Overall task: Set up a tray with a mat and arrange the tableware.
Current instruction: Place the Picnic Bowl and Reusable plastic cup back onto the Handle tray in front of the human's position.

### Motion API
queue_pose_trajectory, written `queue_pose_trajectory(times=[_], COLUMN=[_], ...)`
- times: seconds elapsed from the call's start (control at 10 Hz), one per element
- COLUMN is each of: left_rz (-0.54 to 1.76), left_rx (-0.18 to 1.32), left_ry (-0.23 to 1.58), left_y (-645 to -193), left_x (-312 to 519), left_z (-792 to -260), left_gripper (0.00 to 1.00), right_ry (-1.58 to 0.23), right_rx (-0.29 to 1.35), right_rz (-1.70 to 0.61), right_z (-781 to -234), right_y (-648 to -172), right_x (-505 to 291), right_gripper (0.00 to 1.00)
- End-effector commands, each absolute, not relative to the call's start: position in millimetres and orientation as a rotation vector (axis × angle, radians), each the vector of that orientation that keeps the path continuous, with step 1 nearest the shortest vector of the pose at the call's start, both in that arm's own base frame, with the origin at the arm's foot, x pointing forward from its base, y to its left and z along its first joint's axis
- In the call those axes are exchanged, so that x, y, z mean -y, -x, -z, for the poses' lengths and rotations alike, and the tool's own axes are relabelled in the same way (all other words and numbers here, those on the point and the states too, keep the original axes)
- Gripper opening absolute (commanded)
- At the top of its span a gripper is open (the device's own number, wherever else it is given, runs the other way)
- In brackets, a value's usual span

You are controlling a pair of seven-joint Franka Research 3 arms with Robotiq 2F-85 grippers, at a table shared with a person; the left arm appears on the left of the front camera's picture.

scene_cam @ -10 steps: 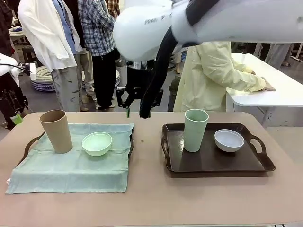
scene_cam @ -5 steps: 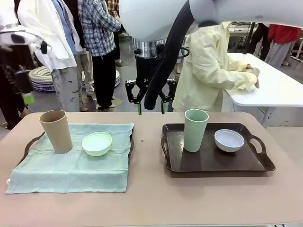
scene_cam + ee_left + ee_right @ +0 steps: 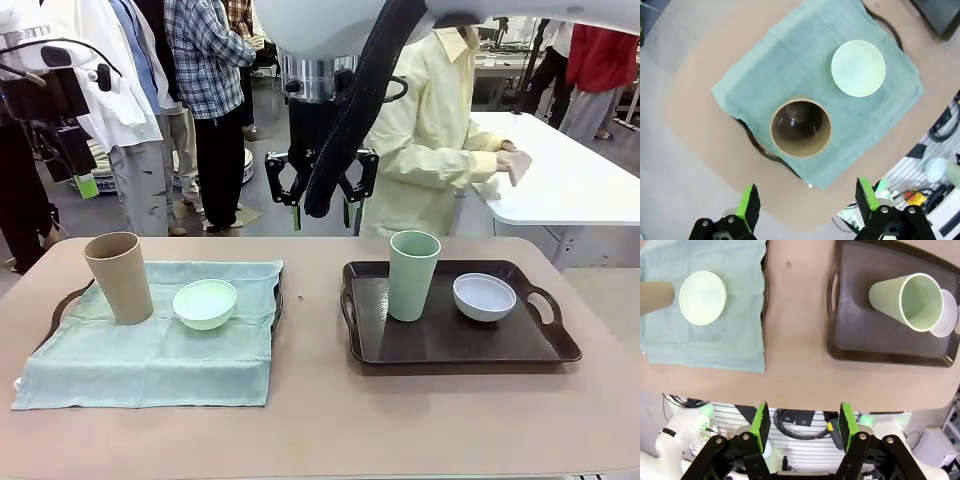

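Observation:
A green mat (image 3: 150, 350) covers the left tray (image 3: 62, 302); on it stand a tan tumbler (image 3: 118, 277) and a mint green bowl (image 3: 205, 303). The bare dark brown right tray (image 3: 450, 345) holds a sage green tumbler (image 3: 413, 275) and a pale blue-white bowl (image 3: 484, 296). My right gripper (image 3: 322, 208) hangs open and empty above the table's far edge, between the trays. From high up, the left gripper (image 3: 807, 197) looks down on the tan tumbler (image 3: 800, 128) and mint bowl (image 3: 858, 68), open with nothing in it.
A person in a pale yellow coat (image 3: 440, 130) stands behind the table, hands on a white counter (image 3: 580, 180) at the right. More people stand at the back left. Bare tabletop (image 3: 310, 330) runs between the trays and along the front edge.
The right gripper has risen and shifted a little to the right at the table's far edge. The left arm has lifted at the far left. The tableware has not moved.

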State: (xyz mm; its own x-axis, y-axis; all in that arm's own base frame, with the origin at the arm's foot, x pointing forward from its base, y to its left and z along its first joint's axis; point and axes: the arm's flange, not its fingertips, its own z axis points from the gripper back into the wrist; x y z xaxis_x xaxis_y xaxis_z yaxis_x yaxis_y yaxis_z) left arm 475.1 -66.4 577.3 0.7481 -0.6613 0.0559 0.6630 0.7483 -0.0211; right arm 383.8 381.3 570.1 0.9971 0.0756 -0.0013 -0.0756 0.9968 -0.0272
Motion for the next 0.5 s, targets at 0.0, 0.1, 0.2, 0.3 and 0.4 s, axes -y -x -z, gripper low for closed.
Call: queue_pose_trajectory(times=[0.0, 0.1, 0.2, 0.3, 0.4], left_rz=[0.755, 0.755, 0.755, 0.755, 0.755], left_rx=[0.036, 0.036, 0.036, 0.036, 0.036], left_ry=[0.017, 0.017, 0.017, 0.017, 0.017], left_y=[-467.3, -467.3, -467.3, -467.3, -467.3], left_x=[64.8, 64.8, 64.8, 64.8, 64.8], left_z=[-575.2, -575.2, -575.2, -575.2, -575.2], left_gripper=[1.00, 1.00, 1.00, 1.00, 1.00], right_ry=[0.029, 0.029, 0.029, 0.029, 0.029], right_rx=[-0.011, -0.011, -0.011, -0.011, -0.011], right_rz=[-0.067, -0.067, -0.067, -0.067, -0.067], right_z=[-565.2, -565.2, -565.2, -565.2, -565.2], right_y=[-384.4, -384.4, -384.4, -384.4, -384.4], right_x=[-382.1, -382.1, -382.1, -382.1, -382.1], right_gripper=[0.72, 0.72, 0.72, 0.72, 0.72])
